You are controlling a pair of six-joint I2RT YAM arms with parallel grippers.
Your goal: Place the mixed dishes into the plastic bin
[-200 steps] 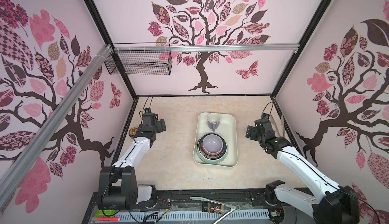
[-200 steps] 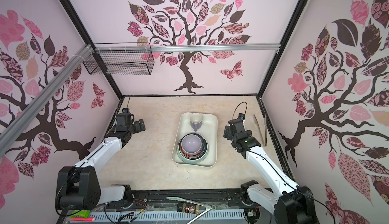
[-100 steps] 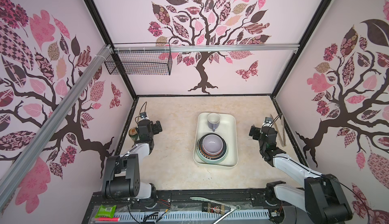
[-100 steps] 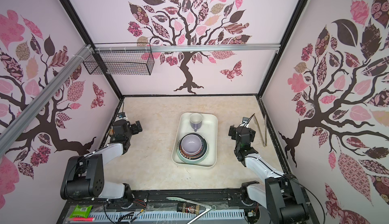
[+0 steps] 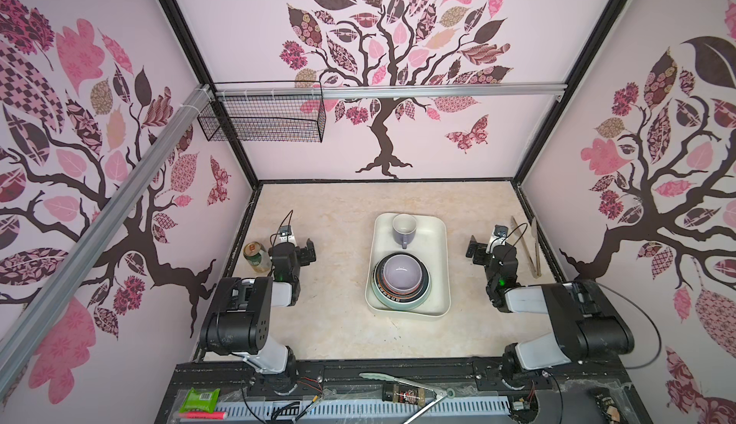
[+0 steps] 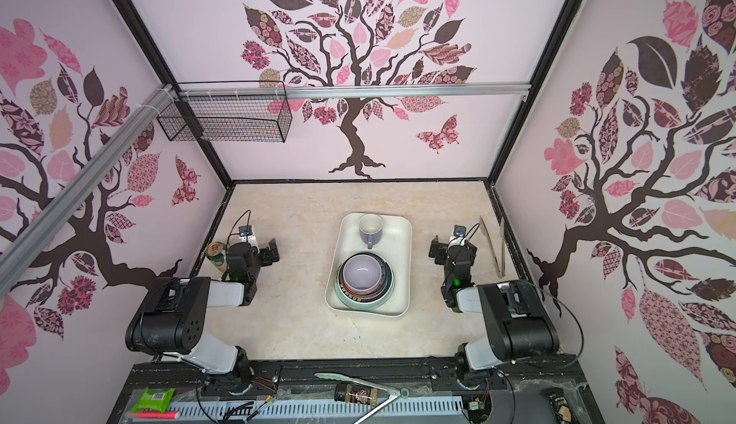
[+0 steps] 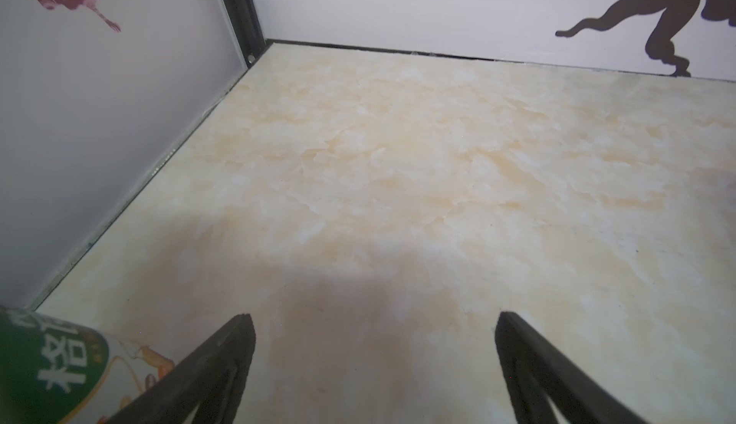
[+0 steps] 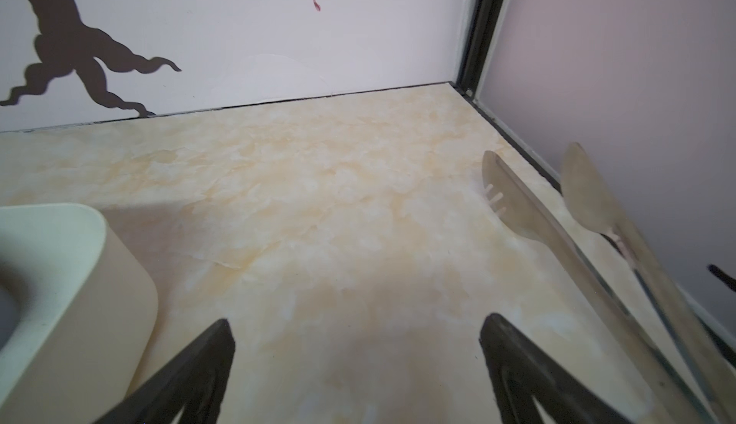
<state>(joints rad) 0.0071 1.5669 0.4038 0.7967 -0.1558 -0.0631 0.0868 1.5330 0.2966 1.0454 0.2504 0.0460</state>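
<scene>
In both top views the cream plastic bin (image 5: 438, 227) (image 6: 403, 227) lies mid-table. Inside it a lavender mug (image 5: 404, 229) (image 6: 370, 229) stands at the far end. At the near end a bowl with a pale inside (image 5: 401, 276) (image 6: 361, 272) sits on stacked plates, with a mint-green plate (image 5: 398, 306) (image 6: 360, 302) lowest. My left gripper (image 5: 294, 247) (image 6: 255, 248) (image 7: 374, 318) hangs open over bare table, left of the bin. My right gripper (image 5: 494, 248) (image 6: 454, 248) (image 8: 358, 320) is open and empty to the right, and the bin's corner (image 8: 79, 282) shows beside it.
A green drink can (image 5: 257, 256) (image 6: 215, 254) (image 7: 51, 366) stands against the left wall, close to the left gripper. Long wooden utensils (image 5: 527, 246) (image 6: 496, 246) (image 8: 557, 242) lie along the right wall. A black wire basket (image 5: 263, 123) hangs on the back rail.
Both arms have come down, lowering the grippers on either side of the bin. Both grippers stayed open, and the dishes in the bin have not moved.
</scene>
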